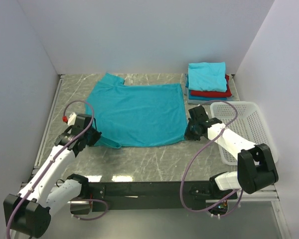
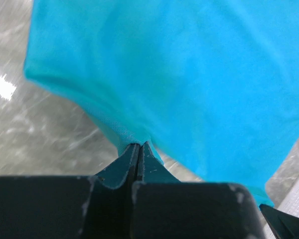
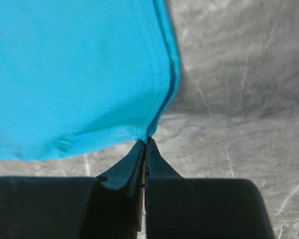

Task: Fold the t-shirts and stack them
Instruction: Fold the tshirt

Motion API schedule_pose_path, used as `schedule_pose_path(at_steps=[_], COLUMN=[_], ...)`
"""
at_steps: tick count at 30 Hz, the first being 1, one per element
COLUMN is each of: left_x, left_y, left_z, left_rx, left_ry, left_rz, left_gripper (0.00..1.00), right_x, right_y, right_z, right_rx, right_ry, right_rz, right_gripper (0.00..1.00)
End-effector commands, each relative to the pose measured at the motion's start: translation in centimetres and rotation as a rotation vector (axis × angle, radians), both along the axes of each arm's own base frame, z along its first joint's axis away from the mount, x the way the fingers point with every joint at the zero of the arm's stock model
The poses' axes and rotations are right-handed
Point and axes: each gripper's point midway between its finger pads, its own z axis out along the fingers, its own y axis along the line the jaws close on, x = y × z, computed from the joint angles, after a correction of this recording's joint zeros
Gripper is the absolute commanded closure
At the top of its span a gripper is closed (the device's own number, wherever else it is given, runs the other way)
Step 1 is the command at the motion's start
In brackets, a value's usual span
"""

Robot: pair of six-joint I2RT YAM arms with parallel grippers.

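Note:
A teal t-shirt (image 1: 139, 112) lies spread on the marble table, a sleeve at the back left. My left gripper (image 1: 92, 137) is shut on its near left corner; in the left wrist view the cloth (image 2: 189, 79) runs into the closed jaws of the gripper (image 2: 138, 145). My right gripper (image 1: 191, 130) is shut on its near right corner; in the right wrist view the hem (image 3: 139, 130) is pinched at the tips of the gripper (image 3: 146, 141). A stack of folded t-shirts (image 1: 208, 82), teal on top, red and darker blue below, sits at the back right.
A white plastic lattice basket (image 1: 244, 124) stands at the right edge, just behind my right arm. White walls close in the table on the left, back and right. The bare marble table (image 1: 154, 159) shows in front of the shirt.

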Motion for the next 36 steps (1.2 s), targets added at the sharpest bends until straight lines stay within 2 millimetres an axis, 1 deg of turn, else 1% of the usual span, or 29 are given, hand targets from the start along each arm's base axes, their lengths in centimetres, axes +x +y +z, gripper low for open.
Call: schedule_pose_path(at_steps=[1, 2, 3, 4, 5, 6, 8, 9, 10, 11, 12, 13, 15, 16, 17, 18, 19, 20, 22, 24, 28, 29, 30, 31, 33, 34, 36], left_x=[3.2, 3.9, 4.2, 4.7, 5.1, 5.5, 6.1, 6.5, 6.9, 7.2, 7.6, 7.8, 8.3, 8.8, 9.0, 9.4, 9.8, 10.0, 10.7, 11.4, 13.0, 13.3, 13.8, 14.1, 14.9, 15.2, 16.0], left_y=[0.1, -0.1, -0.1, -0.1, 0.0, 0.0, 0.0, -0.2, -0.2, -0.2, -0.1, -0.1, 0.0, 0.0, -0.1, 0.0, -0.1, -0.1, 0.1, 0.3, 0.5, 0.2, 0.4, 0.5, 0.7, 0.7, 0.4], left_z=[4.0, 4.4, 4.7, 5.5, 5.6, 6.3, 6.5, 7.0, 7.6, 7.7, 8.2, 8.4, 8.6, 9.2, 9.1, 9.6, 9.5, 9.7, 10.3, 10.5, 10.3, 10.2, 10.5, 10.0, 10.3, 9.9, 10.2], left_rx=[0.051, 0.057, 0.063, 0.071, 0.084, 0.090, 0.112, 0.114, 0.123, 0.130, 0.135, 0.144, 0.155, 0.162, 0.165, 0.167, 0.173, 0.175, 0.178, 0.177, 0.168, 0.154, 0.156, 0.157, 0.154, 0.153, 0.141], left_ry=[-0.138, -0.158, -0.170, -0.188, -0.189, -0.205, -0.211, -0.227, -0.242, -0.246, -0.259, -0.263, -0.265, -0.284, -0.282, -0.293, -0.294, -0.298, -0.320, -0.329, -0.329, -0.334, -0.340, -0.325, -0.334, -0.325, -0.343], left_rz=[-0.026, -0.039, -0.042, -0.043, -0.043, -0.045, -0.060, -0.063, -0.077, -0.078, -0.070, -0.072, -0.068, -0.068, -0.072, -0.069, -0.074, -0.073, -0.071, -0.069, -0.081, -0.096, -0.096, -0.096, -0.094, -0.096, -0.114], left_gripper=[1.00, 1.00, 1.00, 1.00, 1.00, 1.00, 1.00, 1.00, 1.00, 1.00, 1.00, 1.00, 1.00, 1.00, 1.00, 1.00, 1.00, 1.00, 1.00, 1.00, 1.00, 1.00, 1.00, 1.00, 1.00, 1.00, 1.00], right_x=[1.3, 1.7, 1.6, 1.8, 2.1, 2.0, 2.5, 2.5, 3.0, 3.0, 3.1, 3.5, 3.8, 4.2, 4.5, 4.6, 5.1, 5.2, 5.8, 6.2, 7.2, 7.4, 7.7, 8.1, 8.6, 9.0, 9.3], right_y=[0.2, 0.1, 0.1, 0.1, 0.2, 0.1, 0.2, 0.1, 0.2, 0.2, 0.2, 0.2, 0.1, 0.3, 0.3, 0.2, 0.4, 0.4, 0.6, 0.6, 0.6, 0.5, 0.5, 0.6, 0.6, 0.6, 0.5], right_z=[1.8, 2.3, 2.3, 2.4, 2.9, 2.8, 3.4, 3.3, 3.8, 3.9, 4.0, 4.4, 4.5, 4.9, 5.1, 4.9, 5.4, 5.3, 5.8, 5.8, 6.4, 6.2, 6.3, 6.6, 6.6, 6.9, 6.6], right_rx=[-0.016, -0.023, -0.029, -0.033, -0.033, -0.041, -0.041, -0.046, -0.045, -0.048, -0.052, -0.050, -0.053, -0.049, -0.049, -0.054, -0.049, -0.055, -0.050, -0.048, -0.043, -0.045, -0.047, -0.047, -0.052, -0.051, -0.058], right_ry=[-0.032, -0.042, -0.030, -0.030, -0.037, -0.023, -0.032, -0.020, -0.034, -0.028, -0.028, -0.035, -0.031, -0.039, -0.044, -0.029, -0.042, -0.034, -0.040, -0.039, -0.046, -0.040, -0.043, -0.053, -0.051, -0.060, -0.049], right_rz=[0.021, 0.021, 0.024, 0.025, 0.032, 0.032, 0.035, 0.032, 0.030, 0.033, 0.033, 0.031, 0.028, 0.029, 0.029, 0.030, 0.031, 0.036, 0.041, 0.040, 0.031, 0.027, 0.027, 0.027, 0.032, 0.033, 0.032], right_gripper=[1.00, 1.00, 1.00, 1.00, 1.00, 1.00, 1.00, 1.00, 1.00, 1.00, 1.00, 1.00, 1.00, 1.00, 1.00, 1.00, 1.00, 1.00, 1.00, 1.00, 1.00, 1.00, 1.00, 1.00, 1.00, 1.00, 1.00])
